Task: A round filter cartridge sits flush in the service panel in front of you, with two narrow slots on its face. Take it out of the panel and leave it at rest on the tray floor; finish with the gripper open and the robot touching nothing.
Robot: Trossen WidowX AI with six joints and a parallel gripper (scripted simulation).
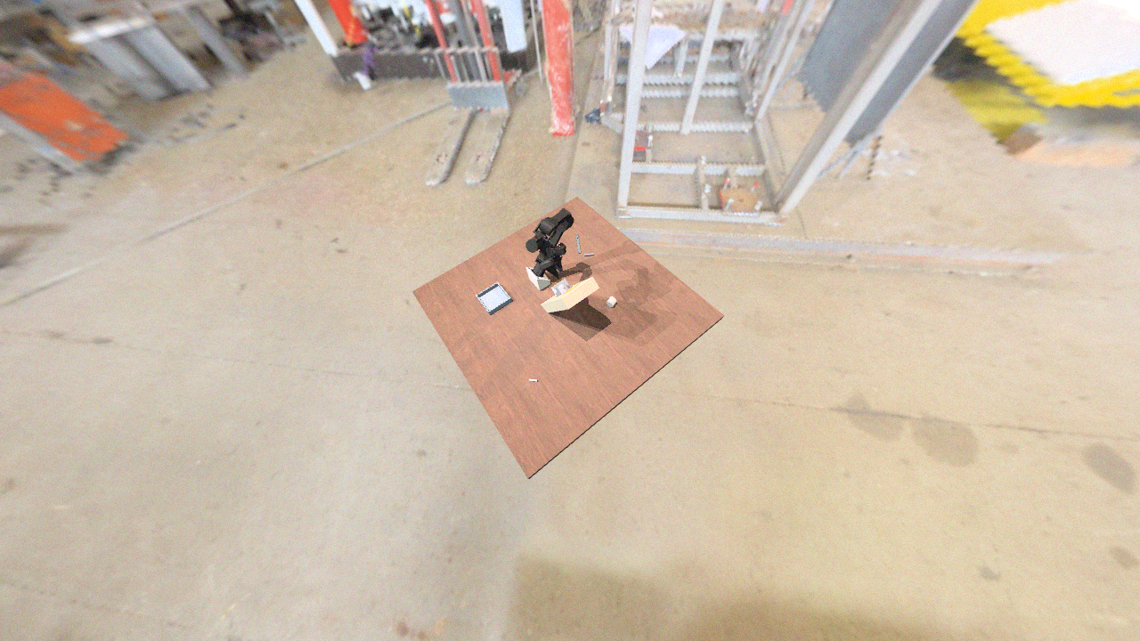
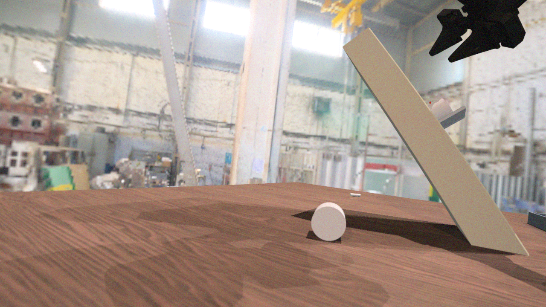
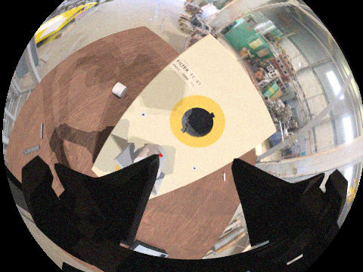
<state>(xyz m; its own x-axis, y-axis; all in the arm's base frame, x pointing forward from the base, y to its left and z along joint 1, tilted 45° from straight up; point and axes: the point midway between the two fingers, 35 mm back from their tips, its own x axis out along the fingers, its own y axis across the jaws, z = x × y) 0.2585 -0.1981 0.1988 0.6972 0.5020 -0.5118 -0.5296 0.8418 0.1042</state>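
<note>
Filter cartridge [image 1: 561, 286] [image 2: 441, 108] [image 3: 148, 152] at slanted panel [image 1: 570, 297] [image 2: 419, 133] [image 3: 234, 83], wood-grain table [image 1: 574, 358] [image 2: 152, 244] [image 3: 181, 227] beneath, industrial hall [image 1: 239, 398] [image 2: 213, 95] [image 3: 310, 75] around, tool [image 1: 545, 273] [image 2: 440, 57] [image 3: 197, 162] well open, empty.

A wide gap lay between the fingertips of the hand [image 2: 440, 58] [image 3: 195, 159], with open air between them and the slanted cream panel [image 1: 570, 296] [image 2: 431, 145] [image 3: 234, 94]. The panel blocked a straight pass across the table [image 1: 549, 382] [image 2: 190, 244] [image 3: 178, 223]. A gray ledge [image 2: 453, 117] and the pale round cartridge [image 2: 441, 108] [image 3: 147, 154] jutted from its face, below the hand. The open-topped tray [image 1: 482, 299] [image 2: 536, 220] stood well apart to one side.
</note>
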